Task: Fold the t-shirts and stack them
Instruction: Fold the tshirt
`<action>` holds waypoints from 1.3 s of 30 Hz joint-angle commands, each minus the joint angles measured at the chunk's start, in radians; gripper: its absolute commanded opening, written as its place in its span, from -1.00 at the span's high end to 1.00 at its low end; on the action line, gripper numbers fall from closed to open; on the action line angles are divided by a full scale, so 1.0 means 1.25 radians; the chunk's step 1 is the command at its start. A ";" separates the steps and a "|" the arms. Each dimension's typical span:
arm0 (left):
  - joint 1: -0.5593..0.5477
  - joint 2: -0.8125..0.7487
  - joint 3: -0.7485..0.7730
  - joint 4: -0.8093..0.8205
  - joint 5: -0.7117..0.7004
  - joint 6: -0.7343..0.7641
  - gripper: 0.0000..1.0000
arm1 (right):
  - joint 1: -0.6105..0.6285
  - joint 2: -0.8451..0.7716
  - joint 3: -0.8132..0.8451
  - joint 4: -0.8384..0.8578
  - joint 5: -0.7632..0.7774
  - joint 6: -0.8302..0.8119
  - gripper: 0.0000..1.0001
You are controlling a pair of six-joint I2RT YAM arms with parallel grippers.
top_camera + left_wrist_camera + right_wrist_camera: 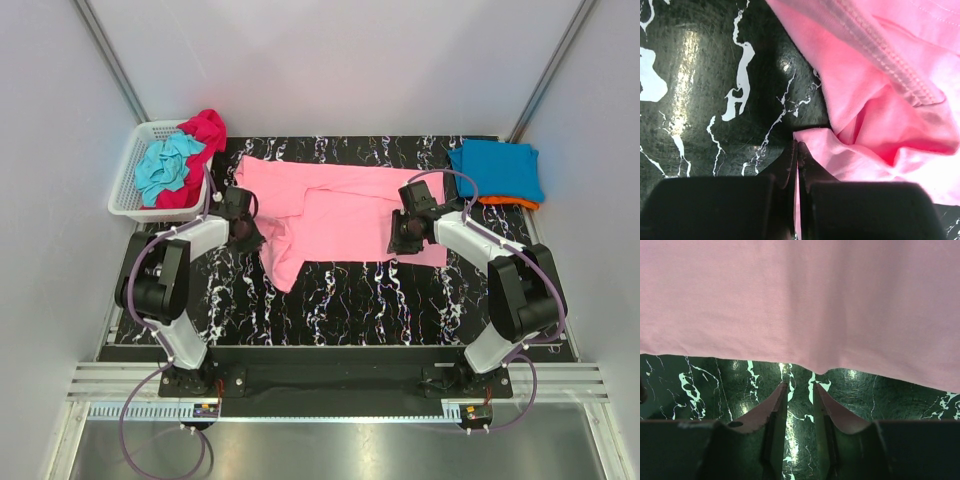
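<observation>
A light pink t-shirt [340, 212] lies spread across the middle of the black marbled table, with a bunched flap hanging toward the front left. My left gripper [243, 232] is at the shirt's left edge. In the left wrist view it [797, 146] is shut, with a thin fold of pink fabric [875, 100] pinched between the jaws. My right gripper [405, 240] is at the shirt's front right edge. In the right wrist view it [800, 386] is open and empty, just short of the pink hem [810, 305].
A folded blue t-shirt [497, 168] lies on an orange one [512, 204] at the back right. A white slatted basket [128, 180] at the back left holds a teal t-shirt [168, 166] and a magenta/red one [205, 132].
</observation>
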 commanded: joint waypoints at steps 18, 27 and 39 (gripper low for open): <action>-0.022 -0.660 -0.343 -0.147 -0.042 -0.089 1.00 | 0.005 -0.169 -0.118 0.002 0.276 0.183 0.28; -0.048 -0.778 -0.457 -0.166 -0.032 -0.150 1.00 | -0.024 -0.133 -0.158 0.015 0.308 0.209 0.08; -0.060 -0.799 -0.444 -0.214 -0.040 -0.147 1.00 | -0.209 -0.129 -0.213 0.114 0.195 0.157 0.05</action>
